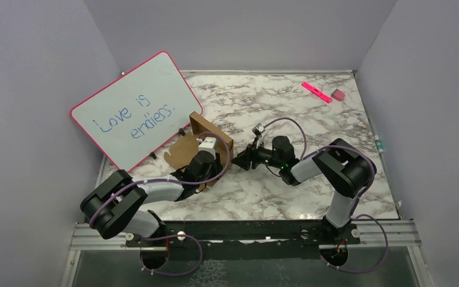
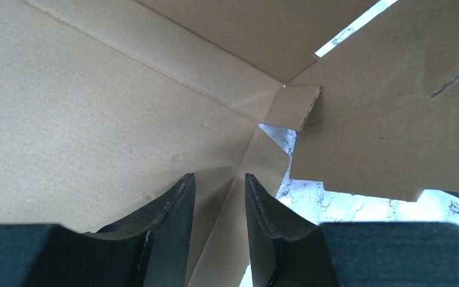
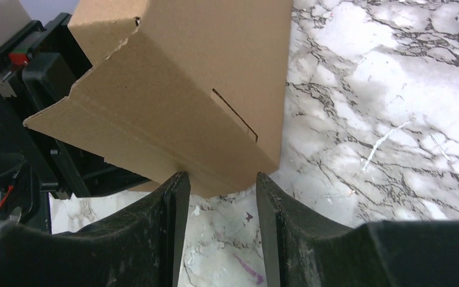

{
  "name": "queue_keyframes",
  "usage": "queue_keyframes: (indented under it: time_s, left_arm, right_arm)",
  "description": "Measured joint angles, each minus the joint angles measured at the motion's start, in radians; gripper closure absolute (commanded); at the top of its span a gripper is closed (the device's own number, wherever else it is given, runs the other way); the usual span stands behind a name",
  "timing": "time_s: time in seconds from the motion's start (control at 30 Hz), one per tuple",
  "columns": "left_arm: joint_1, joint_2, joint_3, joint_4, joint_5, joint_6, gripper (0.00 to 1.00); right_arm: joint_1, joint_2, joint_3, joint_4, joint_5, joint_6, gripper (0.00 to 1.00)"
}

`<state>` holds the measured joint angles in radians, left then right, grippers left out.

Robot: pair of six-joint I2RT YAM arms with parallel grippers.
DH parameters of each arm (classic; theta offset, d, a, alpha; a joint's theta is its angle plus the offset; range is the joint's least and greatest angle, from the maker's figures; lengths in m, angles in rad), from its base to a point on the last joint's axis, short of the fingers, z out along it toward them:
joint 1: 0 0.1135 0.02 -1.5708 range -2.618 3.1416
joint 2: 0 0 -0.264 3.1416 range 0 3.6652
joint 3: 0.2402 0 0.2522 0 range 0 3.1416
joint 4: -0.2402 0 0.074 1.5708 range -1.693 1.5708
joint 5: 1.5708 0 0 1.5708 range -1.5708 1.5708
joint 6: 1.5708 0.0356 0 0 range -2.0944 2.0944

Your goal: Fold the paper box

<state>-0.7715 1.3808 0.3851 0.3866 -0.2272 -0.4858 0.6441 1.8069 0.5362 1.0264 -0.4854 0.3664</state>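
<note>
left tool (image 2: 218,179): jaws narrowly apart, inside paper box (image 2: 83,119), apparently gripping nothing | right tool (image 3: 218,177): jaws narrowly apart, box edge just ahead, above marble tabletop (image 3: 394,119)

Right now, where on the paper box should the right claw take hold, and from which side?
Probably the upright side wall of the paper box, at its near corner, coming from the right arm's side, where the open right claw faces it. The wall is thin and stands upright, so a finger fits each side. The left claw occupies the inside.
</note>
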Motion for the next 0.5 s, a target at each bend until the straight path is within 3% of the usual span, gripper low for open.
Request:
queue_keyframes:
  time_s: [0.5]
  left_arm:
    - [-0.020,0.011,0.000,0.024,0.025,-0.001,0.64]
  right_arm:
    - [0.026,0.047,0.055,0.036,0.032,0.000,0.50]
